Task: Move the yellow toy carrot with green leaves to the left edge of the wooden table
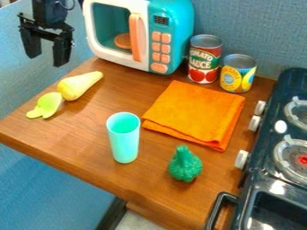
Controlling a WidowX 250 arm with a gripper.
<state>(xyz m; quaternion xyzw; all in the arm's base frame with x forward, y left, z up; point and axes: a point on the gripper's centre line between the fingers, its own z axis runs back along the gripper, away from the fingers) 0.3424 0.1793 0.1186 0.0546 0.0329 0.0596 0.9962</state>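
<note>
The camera looked down at a slant from above the bench, fairly near, facing the toy microwave

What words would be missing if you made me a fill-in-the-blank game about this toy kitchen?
The folded cloth is colored ____.
Beside the microwave, the number of cans is ____.
The toy broccoli near the stove is colored ____.
The gripper has its fingers apart, and the number of things it holds is ____.

Missing words: orange; two; green; zero.
</note>
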